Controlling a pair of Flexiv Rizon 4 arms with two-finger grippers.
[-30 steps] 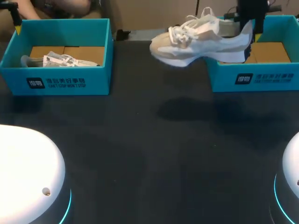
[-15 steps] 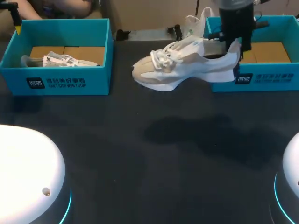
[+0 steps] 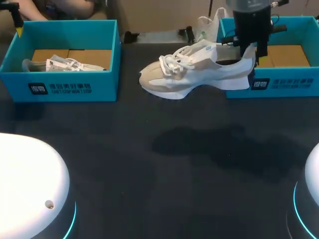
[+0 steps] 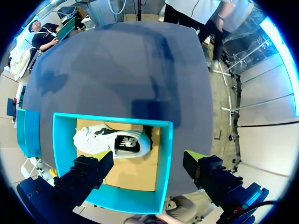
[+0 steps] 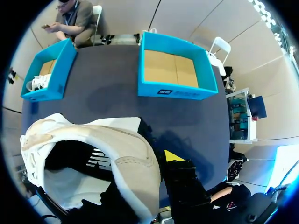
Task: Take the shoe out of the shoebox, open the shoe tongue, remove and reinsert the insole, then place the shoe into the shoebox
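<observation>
The right gripper (image 3: 253, 52) is clamped on the heel of the shoe (image 3: 192, 73), one finger inside the collar and one behind it; in the right wrist view one yellow tip (image 5: 173, 156) shows just beside the heel, the other is hidden by the shoe. The shoe hangs in the air above the table (image 3: 149, 164), sole down and roughly level, toe pointing to the left box (image 3: 65, 88), heel in front of the near left corner of the right box (image 3: 286, 83); its shadow lies on the table below; the laces lie loose over the tongue. The right box stands at the far right of the table, its cardboard floor showing; the left box stands at the far left, well apart from it, with a second shoe (image 3: 62, 64) standing upright within. The left gripper (image 4: 147, 162) hangs over the left box, fingers wide apart and touching nothing; the second shoe lies below and ahead of them.
</observation>
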